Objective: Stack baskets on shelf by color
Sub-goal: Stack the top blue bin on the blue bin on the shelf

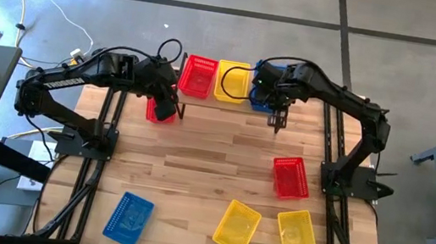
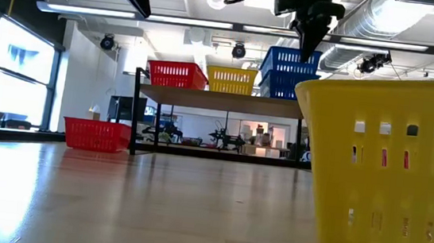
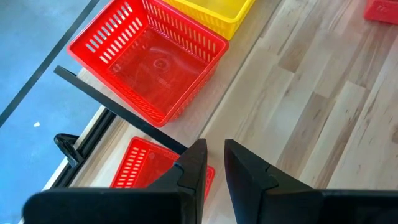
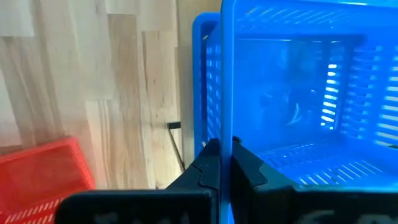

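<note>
The shelf (image 2: 219, 99) stands at the table's far edge. It carries a red basket (image 1: 197, 76), a yellow basket (image 1: 232, 81) and two blue baskets nested one in the other (image 2: 289, 72). My right gripper (image 4: 226, 149) is over the blue pair, shut on the upper blue basket (image 4: 292, 93). My left gripper (image 3: 214, 165) hovers slightly open and holds nothing. It is above the shelf's left near corner and a red basket (image 3: 146, 168) that rests on the table there. Several more baskets lie on the table nearer the front. My right gripper pinches the upper blue basket by the rim of one wall (image 4: 227, 127), one finger inside the basket and one outside. The fingers come from above, pointing down (image 2: 308, 34). The basket sits upright, nested in the lower blue basket (image 4: 200, 37) on the shelf.
On the table's near half lie a red basket (image 1: 290, 177), two yellow baskets (image 1: 237, 226) (image 1: 298, 234) and a blue basket (image 1: 129, 218). One yellow basket fills the low view's right foreground (image 2: 388, 170). Bare wood lies between the shelf and these.
</note>
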Controlling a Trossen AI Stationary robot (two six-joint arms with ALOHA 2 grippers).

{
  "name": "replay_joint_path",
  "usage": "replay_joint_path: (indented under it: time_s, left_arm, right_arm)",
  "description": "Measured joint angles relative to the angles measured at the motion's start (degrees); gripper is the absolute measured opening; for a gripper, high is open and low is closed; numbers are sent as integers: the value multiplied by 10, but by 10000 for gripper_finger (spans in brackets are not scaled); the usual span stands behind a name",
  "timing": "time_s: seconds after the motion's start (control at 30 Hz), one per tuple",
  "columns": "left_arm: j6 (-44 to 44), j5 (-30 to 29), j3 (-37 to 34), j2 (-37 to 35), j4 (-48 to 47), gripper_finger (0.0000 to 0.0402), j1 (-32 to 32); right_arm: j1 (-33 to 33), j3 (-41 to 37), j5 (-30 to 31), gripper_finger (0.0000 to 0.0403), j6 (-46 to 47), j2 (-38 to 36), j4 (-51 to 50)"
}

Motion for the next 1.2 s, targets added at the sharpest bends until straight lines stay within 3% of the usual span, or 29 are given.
replay_joint_path:
  time_s: [0.4, 0.8, 1.2]
  left_arm:
    - [0, 0, 0, 0, 0, 49, 0]
    - [0, 0, 0, 0, 0, 49, 0]
    - [0, 2, 0, 0, 0, 56, 0]
  right_arm:
    - [-2, 0, 31, 2, -4, 0, 1]
    - [-4, 0, 49, 95, -1, 0, 17]
    - [9, 26, 48, 106, 55, -2, -10]
